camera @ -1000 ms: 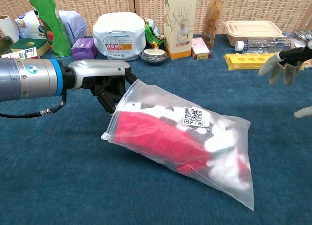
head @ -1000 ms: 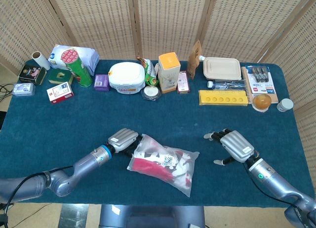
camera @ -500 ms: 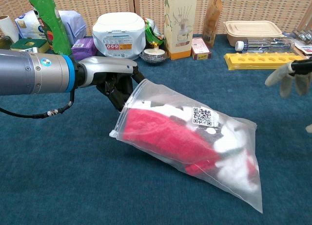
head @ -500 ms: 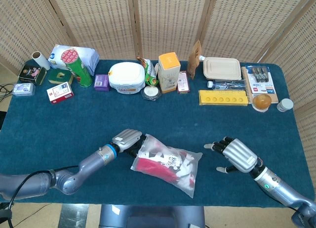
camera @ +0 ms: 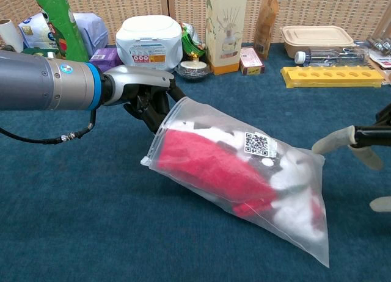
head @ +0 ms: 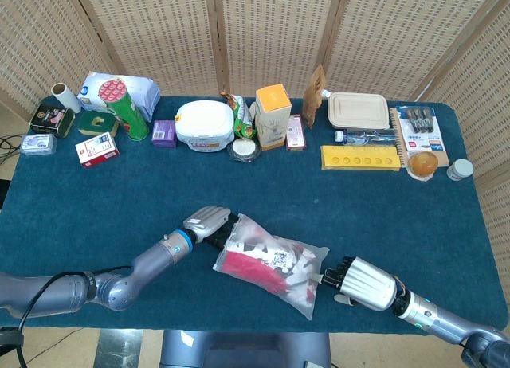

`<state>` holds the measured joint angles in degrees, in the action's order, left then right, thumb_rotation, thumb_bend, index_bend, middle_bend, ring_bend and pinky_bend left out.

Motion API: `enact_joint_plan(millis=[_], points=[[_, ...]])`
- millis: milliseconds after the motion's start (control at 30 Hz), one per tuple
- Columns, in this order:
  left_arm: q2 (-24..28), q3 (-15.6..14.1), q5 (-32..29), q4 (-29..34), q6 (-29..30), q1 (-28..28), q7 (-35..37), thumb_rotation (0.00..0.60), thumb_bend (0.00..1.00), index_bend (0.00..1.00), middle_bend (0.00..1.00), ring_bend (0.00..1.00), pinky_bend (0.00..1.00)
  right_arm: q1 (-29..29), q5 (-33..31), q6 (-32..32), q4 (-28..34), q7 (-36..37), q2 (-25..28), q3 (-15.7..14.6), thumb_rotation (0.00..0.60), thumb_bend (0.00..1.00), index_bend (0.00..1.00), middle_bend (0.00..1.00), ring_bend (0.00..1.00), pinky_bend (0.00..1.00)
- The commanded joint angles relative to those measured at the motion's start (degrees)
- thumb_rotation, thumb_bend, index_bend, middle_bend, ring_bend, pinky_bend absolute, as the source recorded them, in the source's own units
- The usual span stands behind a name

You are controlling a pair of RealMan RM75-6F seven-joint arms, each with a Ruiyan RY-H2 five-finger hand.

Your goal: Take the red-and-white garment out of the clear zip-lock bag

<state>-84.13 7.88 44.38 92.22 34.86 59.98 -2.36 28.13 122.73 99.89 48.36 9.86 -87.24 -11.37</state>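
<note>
Left robot hand: clamped on the zip edge of the clear bag.
Right robot hand: fingers apart, empty, just beside the bag's far corner.
Garment: inside the bag; probably soft and light, best pinched through the mouth.

Left robot hand grips with curled fingers; right robot hand reaches leftward, fingers spread.
</note>
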Motion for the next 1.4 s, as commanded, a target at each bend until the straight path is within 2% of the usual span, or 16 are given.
enact_joint_plan(millis=[33, 200, 400, 600, 767, 1000, 1167, 1400], points=[[0.05, -0.02, -1.62, 0.22, 0.41, 0.44, -0.28, 0.600, 0.45, 0.77, 1.00, 1.00, 1.00, 0.85, 2.33, 0.95, -1.22, -3.27, -1.72, -0.42, 0.530, 0.02, 0.25, 0.76, 0.98, 0.98], [0.00, 0.24, -4.82, 0.40, 0.56, 1.42, -0.47, 0.600, 0.45, 0.77, 1.00, 1.00, 1.00, 2.23, 3.16, -0.06, -2.50, -5.13, -3.14, -0.66, 0.532, 0.02, 0.24, 0.85, 1.00, 1.00], [0.29, 0.23, -7.63, 0.92, 0.51, 2.58, -0.93, 0.600, 0.45, 0.77, 1.00, 1.00, 1.00, 3.83, 4.24, -1.52, -1.93, -7.11, -2.33, -1.57, 0.529, 0.08, 0.15, 0.84, 1.00, 1.00], [0.13, 0.61, -11.80, 0.82, 0.15, 4.24, -0.82, 0.600, 0.45, 0.77, 1.00, 1.00, 1.00, 4.71, 5.51, -4.51, 0.54, -10.53, -1.66, -3.30, 0.532, 0.10, 0.14, 0.83, 1.00, 1.00], [-0.15, 0.41, -13.31, 0.92, 0.52, 5.20, -1.34, 0.600, 0.45, 0.77, 1.00, 1.00, 1.00, 5.51, 6.67, -6.35, 2.19, -12.66, -1.66, -4.32, 0.546, 0.12, 0.17, 0.83, 1.00, 1.00], [-0.44, 0.43, -15.68, 0.92, 0.49, 6.30, -1.22, 0.600, 0.45, 0.77, 1.00, 1.00, 1.00, 8.45, 7.46, -11.66, 6.24, -15.33, -1.29, -4.72, 0.600, 0.20, 0.22, 0.83, 1.00, 1.00], [-0.20, 0.58, -16.69, 1.11, 0.14, 6.59, -0.65, 0.600, 0.45, 0.77, 1.00, 1.00, 1.00, 9.63, 7.18, -14.86, 8.98, -16.76, -0.53, -4.96, 0.600, 0.21, 0.25, 0.83, 1.00, 1.00], [0.01, 0.74, -17.00, 1.20, -0.28, 6.51, 0.40, 0.600, 0.45, 0.77, 1.00, 1.00, 1.00, 10.81, 6.69, -17.50, 11.74, -17.86, 0.13, -4.99, 0.600, 0.27, 0.38, 0.83, 1.00, 1.00]])
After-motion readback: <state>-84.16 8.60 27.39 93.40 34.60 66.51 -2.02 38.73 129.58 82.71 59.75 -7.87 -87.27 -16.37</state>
